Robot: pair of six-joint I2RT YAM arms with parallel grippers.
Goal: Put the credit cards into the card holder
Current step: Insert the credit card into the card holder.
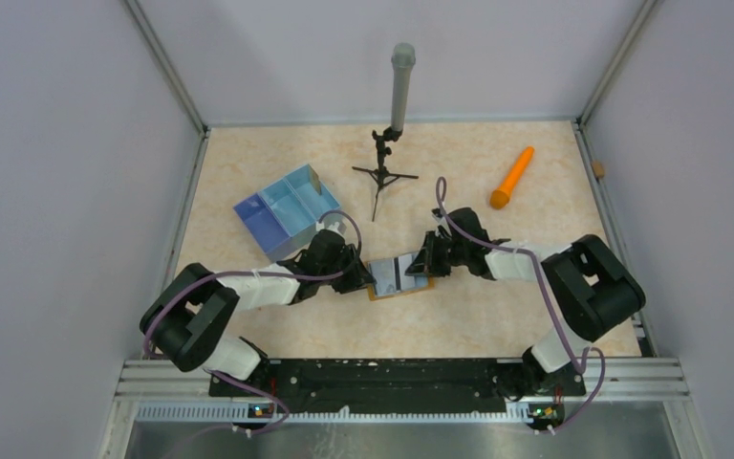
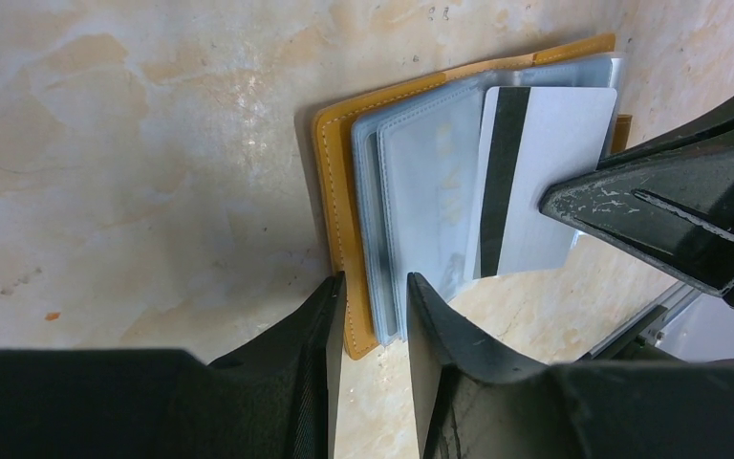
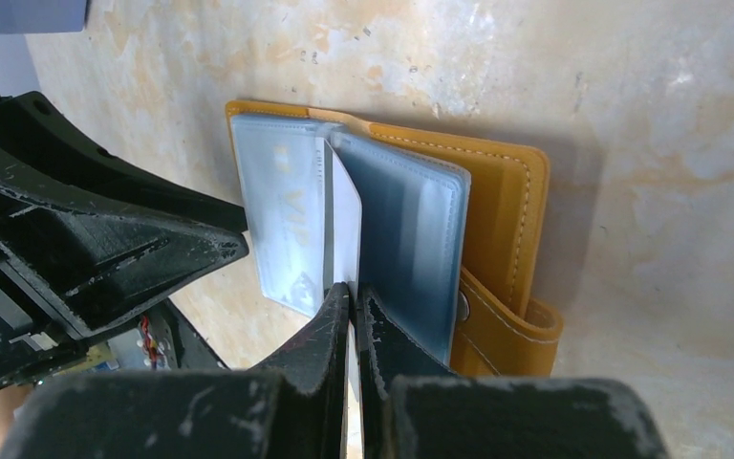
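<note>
— One credit card [image 2: 550, 182] is all I can pick out, white with a dark stripe. The cloudy sleeves of the card holder [image 2: 334, 210] blur whatever lies behind them.
— And the top view?
— Both arms crowd over the card holder there, so only a small patch of it shows between them, with the stripe.
— Where does the card sit?
— At a slant over the sleeves of the open card holder. Its near edge is pinched in the right gripper [image 3: 352, 311], whose jaws are closed flat on it. Its far end is in plain view over a sleeve.
— The left gripper [image 2: 375, 320]?
— Jaws narrow, straddling the card holder's near corner, with the mustard cover and the sleeve edges in the gap. Whether the pads actually press on them I cannot tell. The card lies just beyond, clear of the left fingers [image 2: 330, 316].
</note>
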